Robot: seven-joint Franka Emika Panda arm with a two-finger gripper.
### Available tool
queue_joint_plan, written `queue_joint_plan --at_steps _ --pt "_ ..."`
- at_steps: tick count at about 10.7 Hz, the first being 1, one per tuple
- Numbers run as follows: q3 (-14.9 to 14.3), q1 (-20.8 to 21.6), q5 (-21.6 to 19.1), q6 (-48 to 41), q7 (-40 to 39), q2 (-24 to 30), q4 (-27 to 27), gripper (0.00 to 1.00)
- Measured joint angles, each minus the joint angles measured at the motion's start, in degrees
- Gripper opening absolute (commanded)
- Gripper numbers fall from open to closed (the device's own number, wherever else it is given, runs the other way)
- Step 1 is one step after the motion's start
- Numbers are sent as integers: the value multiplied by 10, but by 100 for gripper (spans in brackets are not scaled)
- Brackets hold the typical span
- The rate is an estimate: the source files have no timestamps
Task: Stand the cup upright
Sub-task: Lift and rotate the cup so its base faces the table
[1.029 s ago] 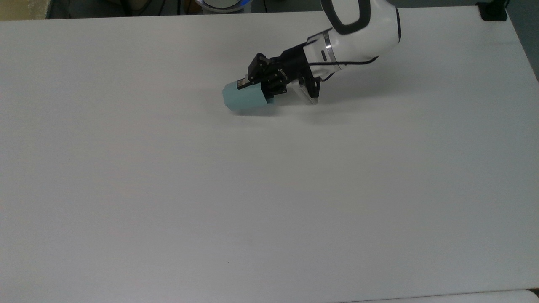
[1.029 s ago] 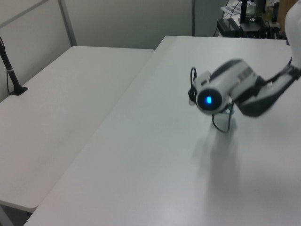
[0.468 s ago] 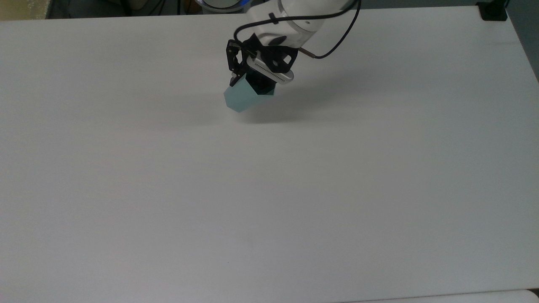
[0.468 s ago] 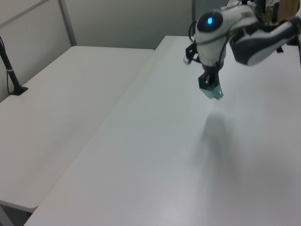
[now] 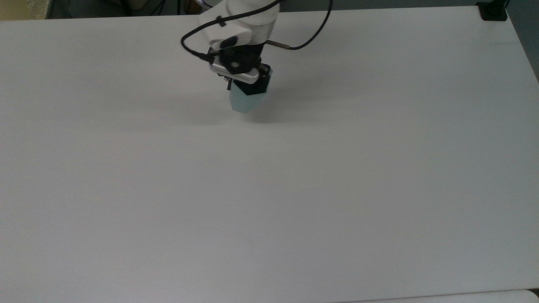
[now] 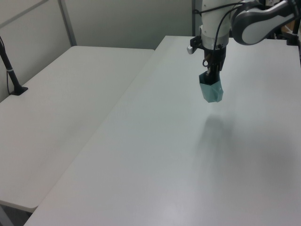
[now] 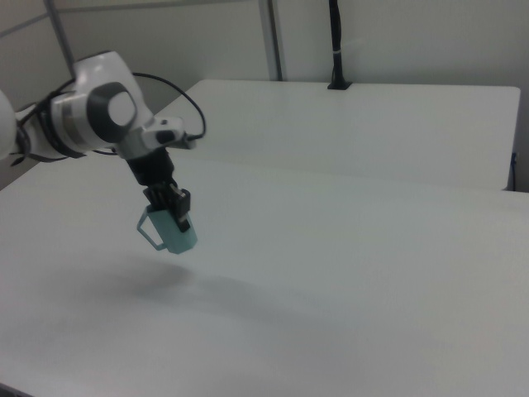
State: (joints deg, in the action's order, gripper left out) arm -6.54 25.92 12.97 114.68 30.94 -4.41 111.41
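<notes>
We see the gripper [image 6: 211, 79] pointing down from the white arm [image 7: 91, 116], its black fingers [image 7: 175, 208] closed on the rim of the cup [image 6: 211, 91], which hangs in the air above the white desk [image 5: 294, 189] and touches nothing else. The cup [image 7: 173, 234] is pale teal with flat angular sides; in the right view its thin handle [image 7: 149, 227] juts toward the right view's left, and its narrower base sits lowest, tipped a little toward the right view's right, so it is close to upright but slightly tilted. In the left view the cup's shadow [image 6: 216, 129] falls on the desk well below it, apart from the cup itself, which tells us the cup is lifted clear of the surface. In the top view the cup [image 5: 244, 101] shows just below the black gripper body [image 5: 248, 78], toward the far side of the desk and a little to the top view's left of centre, with a soft shadow [image 5: 273, 113] spreading to the top view's right. A black cable [image 5: 311, 33] loops from the wrist. In the left view a second white desk [image 6: 61, 108] stands beside ours on the left view's left, with a black post [image 6: 11, 70] clamped at its edge.
</notes>
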Motion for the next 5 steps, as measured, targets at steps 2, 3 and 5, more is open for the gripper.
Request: queue_joint_plan --at_steps 2,3,5 --pt "-26 -29 -65 11 -66 2 10 0" --pt "-41 -34 -85 31 -87 4 16 0" --pt "-51 -37 -97 112 -96 4 57 0"
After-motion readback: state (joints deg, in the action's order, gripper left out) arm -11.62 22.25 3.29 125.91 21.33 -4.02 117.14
